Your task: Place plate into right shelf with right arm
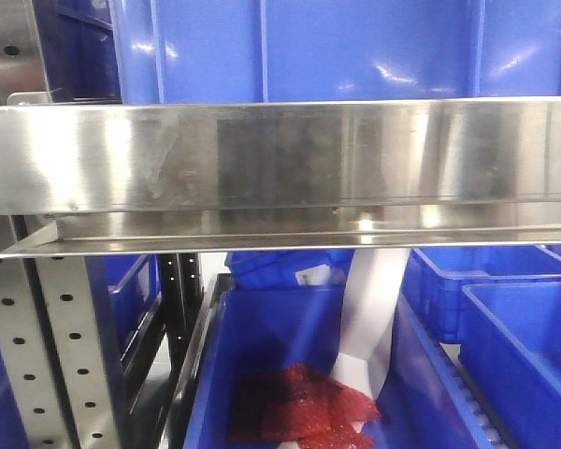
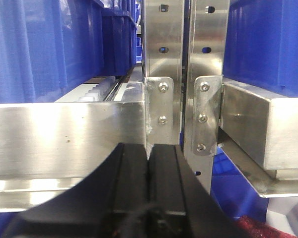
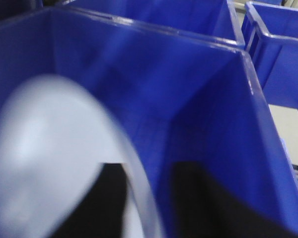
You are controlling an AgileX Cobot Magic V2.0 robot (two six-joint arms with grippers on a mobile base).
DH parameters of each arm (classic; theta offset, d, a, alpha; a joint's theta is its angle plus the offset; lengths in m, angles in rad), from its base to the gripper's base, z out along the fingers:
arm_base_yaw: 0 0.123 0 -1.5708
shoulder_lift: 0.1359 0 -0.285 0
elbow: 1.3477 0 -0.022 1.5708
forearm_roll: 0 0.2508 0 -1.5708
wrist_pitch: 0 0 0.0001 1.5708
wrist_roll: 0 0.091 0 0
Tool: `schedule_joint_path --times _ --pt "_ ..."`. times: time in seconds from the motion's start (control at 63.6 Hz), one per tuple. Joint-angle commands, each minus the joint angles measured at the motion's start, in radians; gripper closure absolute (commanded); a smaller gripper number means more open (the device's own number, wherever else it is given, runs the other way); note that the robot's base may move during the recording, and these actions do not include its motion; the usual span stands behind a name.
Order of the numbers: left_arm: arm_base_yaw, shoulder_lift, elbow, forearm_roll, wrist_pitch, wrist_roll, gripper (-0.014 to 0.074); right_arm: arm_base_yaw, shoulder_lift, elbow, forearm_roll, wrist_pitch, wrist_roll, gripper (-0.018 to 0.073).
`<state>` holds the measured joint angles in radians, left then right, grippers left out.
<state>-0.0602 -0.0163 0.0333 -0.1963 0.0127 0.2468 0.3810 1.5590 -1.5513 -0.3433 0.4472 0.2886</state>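
1. Plate (image 3: 54, 163) pinched at its rim in the right gripper (image 3: 149, 198), one dark finger (image 3: 97, 203) on the concave face, the other (image 3: 213, 203) behind the rim; jaws closed onto the plate, rim between them.
2. Plate held on edge, blurred in the right wrist view, filling the lower left of it.
3. Held inside a blue bin (image 3: 188, 99), bin walls rising around and beyond the plate; no telling whether the plate touches the bin floor.
4. In the front view, a long pale object slanting down from under the steel tier (image 1: 280, 159) into the lower bin, ending just beside a red mass (image 1: 304, 407) lying in that bin; plate itself not clearly made out there.
5. More blue bins (image 1: 505, 327) beside that one on the shelf, another large one (image 1: 355, 47) on the tier above.
6. Left gripper (image 2: 149, 163) with fingers pressed together, nothing between them, pointed level at the shelf's perforated uprights (image 2: 164, 59) and the edge of a steel tier, near but apart.
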Motion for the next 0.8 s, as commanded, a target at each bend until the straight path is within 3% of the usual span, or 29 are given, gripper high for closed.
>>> schedule_joint_path --times 0.0,0.079,0.393,0.471,0.691,0.754,0.786 --pt "0.002 -0.011 0.009 -0.002 -0.089 -0.002 0.0643 -0.004 -0.054 -0.042 -0.019 -0.062 0.001 -0.0024" --pt "0.002 -0.011 0.009 -0.002 -0.089 -0.002 0.0643 -0.004 -0.075 -0.042 -0.018 -0.060 0.001 -0.0067" --pt "0.002 -0.011 0.009 -0.002 -0.089 -0.002 0.0643 -0.002 -0.295 -0.033 -0.007 0.058 0.001 -0.0037" --pt "0.002 -0.011 0.009 -0.002 -0.089 -0.002 0.0643 -0.002 -0.371 0.004 0.012 0.087 0.001 0.0055" --pt "0.002 -0.011 0.009 -0.002 -0.089 -0.002 0.0643 -0.002 -0.649 0.265 0.021 0.082 0.001 0.0447" --pt "0.002 -0.011 0.009 -0.002 -0.089 -0.002 0.0643 -0.002 -0.743 0.364 0.021 0.069 0.000 0.0518" --pt "0.002 -0.011 0.009 -0.002 -0.089 -0.002 0.0643 -0.002 -0.797 0.420 0.021 0.060 0.000 0.0510"
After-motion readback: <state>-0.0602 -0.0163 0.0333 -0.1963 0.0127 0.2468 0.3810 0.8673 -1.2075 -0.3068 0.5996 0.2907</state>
